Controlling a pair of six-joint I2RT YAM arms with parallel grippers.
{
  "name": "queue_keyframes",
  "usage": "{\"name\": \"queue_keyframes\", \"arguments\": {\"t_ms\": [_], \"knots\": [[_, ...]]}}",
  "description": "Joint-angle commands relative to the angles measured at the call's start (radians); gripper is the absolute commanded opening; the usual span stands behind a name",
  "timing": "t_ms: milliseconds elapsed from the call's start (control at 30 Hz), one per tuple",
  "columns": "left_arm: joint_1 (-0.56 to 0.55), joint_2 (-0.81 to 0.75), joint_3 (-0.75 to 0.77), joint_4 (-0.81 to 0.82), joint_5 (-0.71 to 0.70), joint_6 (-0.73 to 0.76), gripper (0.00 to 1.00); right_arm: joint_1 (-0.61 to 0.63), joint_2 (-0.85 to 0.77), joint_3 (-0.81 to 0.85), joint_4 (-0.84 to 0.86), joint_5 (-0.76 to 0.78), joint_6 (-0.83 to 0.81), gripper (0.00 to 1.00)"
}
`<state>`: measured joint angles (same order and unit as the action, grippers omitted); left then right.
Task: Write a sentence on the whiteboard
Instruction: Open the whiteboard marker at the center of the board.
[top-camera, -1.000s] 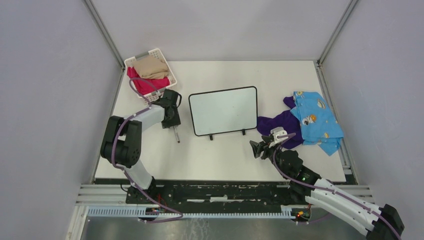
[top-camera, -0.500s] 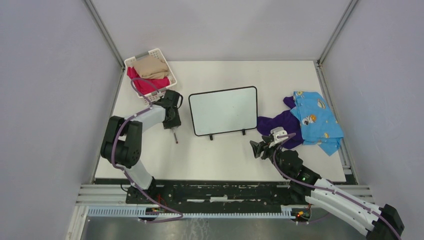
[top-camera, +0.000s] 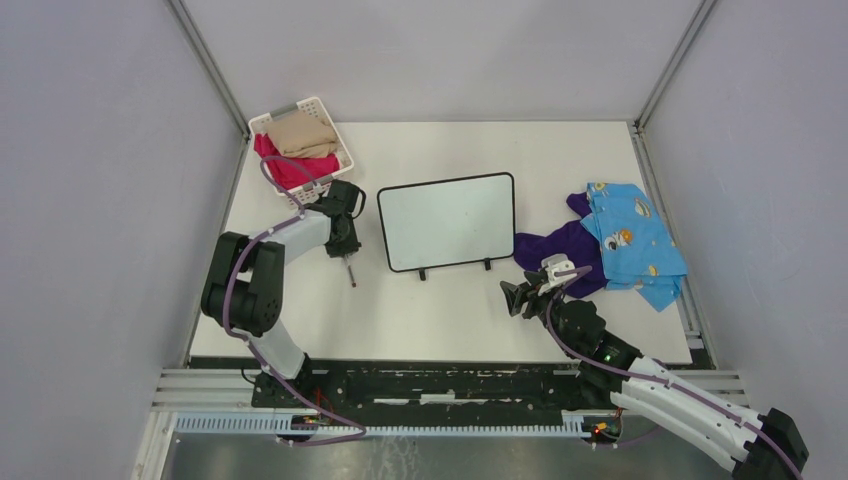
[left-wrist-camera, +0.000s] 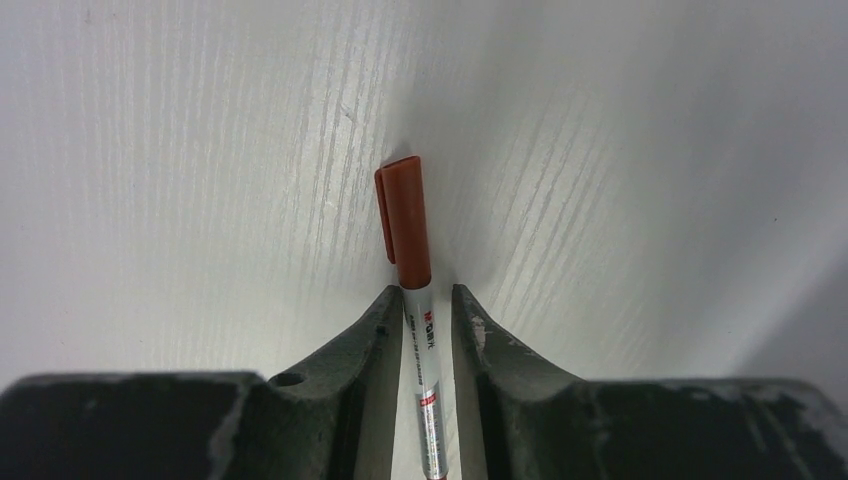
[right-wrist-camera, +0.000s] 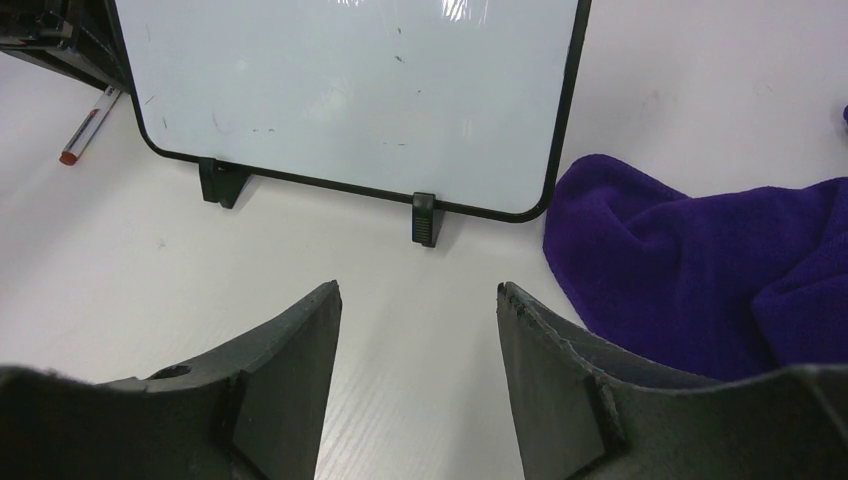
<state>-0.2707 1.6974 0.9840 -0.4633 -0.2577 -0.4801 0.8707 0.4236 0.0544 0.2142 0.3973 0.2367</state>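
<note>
The whiteboard (top-camera: 447, 220) lies blank at the table's middle, its two black feet toward me; the right wrist view shows it (right-wrist-camera: 350, 90) with faint smudges. A marker with a red cap (top-camera: 349, 268) lies on the table left of the board. My left gripper (top-camera: 343, 248) is down over it. In the left wrist view the fingers (left-wrist-camera: 427, 295) stand narrowly astride the marker's barrel, with thin gaps showing, and the cap (left-wrist-camera: 405, 220) sticks out past the tips. My right gripper (top-camera: 512, 298) is open and empty (right-wrist-camera: 418, 290), below the board's right foot.
A white slatted basket (top-camera: 340, 150) with tan and red cloths stands at the back left, just behind my left arm. A purple cloth (top-camera: 550, 250) and a light-blue patterned cloth (top-camera: 630, 240) lie right of the board. The purple cloth (right-wrist-camera: 690, 260) is beside my right fingers.
The marker's near end has swung slightly left under my left gripper since a second ago. The right arm has not moved.
</note>
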Motion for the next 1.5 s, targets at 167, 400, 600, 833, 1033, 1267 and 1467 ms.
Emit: {"name": "queue_keyframes", "arguments": {"t_ms": [167,400,600,833,1033,1267,1467], "knots": [[-0.002,0.002,-0.028,0.018,-0.02,-0.035,0.24,0.005,-0.017,0.038,0.007,0.026,-0.01,0.65],[-0.002,-0.017,-0.043,0.03,-0.024,-0.047,0.04,0.005,-0.027,0.055,-0.019,0.047,0.001,0.65],[-0.001,-0.129,-0.051,0.018,-0.074,-0.073,0.02,0.004,-0.022,0.086,-0.042,0.069,0.051,0.65],[-0.001,-0.362,-0.021,-0.038,-0.107,-0.095,0.02,0.005,-0.001,0.135,-0.043,0.022,0.08,0.73],[-0.002,-0.534,0.064,-0.094,0.002,-0.062,0.02,0.004,-0.026,0.187,-0.04,-0.093,0.003,0.73],[-0.002,-0.728,0.107,-0.059,0.223,-0.018,0.02,0.005,-0.013,0.275,-0.03,-0.294,-0.076,0.73],[-0.002,-0.861,0.028,0.136,0.537,-0.065,0.02,0.004,0.097,0.314,0.141,-0.542,0.0,0.74]]}}
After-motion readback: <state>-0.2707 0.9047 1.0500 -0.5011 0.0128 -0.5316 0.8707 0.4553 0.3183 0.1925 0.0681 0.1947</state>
